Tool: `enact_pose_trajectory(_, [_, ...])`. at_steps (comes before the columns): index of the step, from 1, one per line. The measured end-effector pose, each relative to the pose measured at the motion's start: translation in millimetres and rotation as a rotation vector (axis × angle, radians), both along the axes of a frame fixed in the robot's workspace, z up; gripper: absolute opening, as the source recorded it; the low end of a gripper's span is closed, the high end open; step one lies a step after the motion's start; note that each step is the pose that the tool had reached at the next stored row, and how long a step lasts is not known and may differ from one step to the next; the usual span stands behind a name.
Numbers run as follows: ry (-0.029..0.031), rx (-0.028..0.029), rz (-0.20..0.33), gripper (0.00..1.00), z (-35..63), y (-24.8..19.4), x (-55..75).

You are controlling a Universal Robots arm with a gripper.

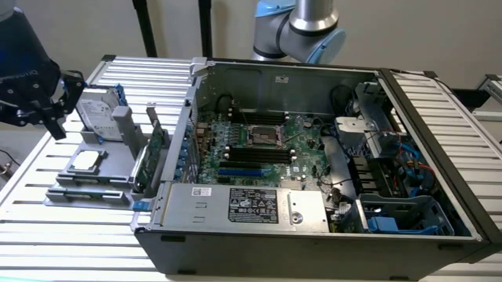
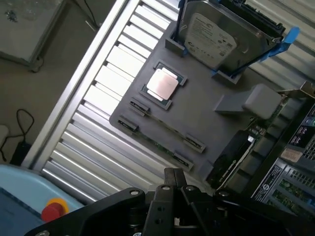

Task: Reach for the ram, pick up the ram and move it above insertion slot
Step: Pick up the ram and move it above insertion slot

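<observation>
My gripper (image 2: 173, 172): fingers pressed together, nothing betw. them. It hangs above the grey tray, over the clip rows, at the exterior view's left of the hard drive; no contact w/ any part.

Nearest item: the ram (image 2: 162, 146). It stands on its long edge in the grey tray (image 2: 197, 118), in the clip row closest to the tray's outer edge, a clip at each end. Untouched. The 2nd clip row runs parallel just beside it; cannot tell if anything sits in it.

Other tray contents:
- processor chip (image 2: 163, 84), flat in a square recess, near the tray's middle.
- hard drive (image 2: 209, 34), upright, w/ a blue bracket on it.
- green card (image 1: 153, 150), on edge on the side next to the computer case.

Computer case (image 1: 439, 117): lid off, lying open on the table, well apart from my gripper. Inside: main board w/ the insertion slot (image 1: 259, 151), one of several parallel black sockets below the processor socket; all look unfilled. Power supply (image 1: 243, 205) sits along the near wall.
</observation>
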State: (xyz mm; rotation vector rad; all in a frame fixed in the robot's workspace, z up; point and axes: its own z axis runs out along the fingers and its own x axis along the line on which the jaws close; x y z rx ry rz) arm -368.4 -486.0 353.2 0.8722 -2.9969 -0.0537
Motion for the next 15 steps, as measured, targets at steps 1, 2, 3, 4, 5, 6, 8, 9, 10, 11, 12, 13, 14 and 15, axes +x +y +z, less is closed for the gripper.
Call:
enact_pose_trajectory(1, [0.0,0.0,0.019,0.11,-0.3,0.0,0.0])
enact_pose_trajectory(2, [0.0,0.0,0.037,0.11,-0.6,0.0,0.0])
enact_pose_trajectory(3, [0.0,0.0,0.055,0.11,-1.0,0.0,0.0])
enact_pose_trajectory(4, [0.0,0.0,0.073,0.11,-1.3,0.0,0.0])
enact_pose_trajectory(5, [0.0,0.0,0.09,0.11,-1.6,0.0,0.0])
enact_pose_trajectory(6, [0.0,0.0,0.108,0.11,-1.9,0.0,0.0])
enact_pose_trajectory(8, [0.0,0.0,0.145,0.11,-2.5,0.0,0.0])
enact_pose_trajectory(9, [0.0,0.0001,0.164,0.11,-2.9,0.0,0.0])
enact_pose_trajectory(10, [0.0,0.0001,0.181,0.11,-3.2,0.0,0.0])
enact_pose_trajectory(11, [0.0,0.0,0.2,0.11,-3.5,0.0,0.0])
enact_pose_trajectory(12, [0.0,0.0,0.218,0.11,-3.8,0.0,0.0])
enact_pose_trajectory(13, [0.0,0.0,0.237,0.11,-4.1,0.0,0.0])
enact_pose_trajectory(14, [0.0,0.0,0.255,0.11,-4.5,0.0,0.0])
enact_pose_trajectory(15, [0.0,0.0001,0.272,0.11,-4.8,0.0,0.0])
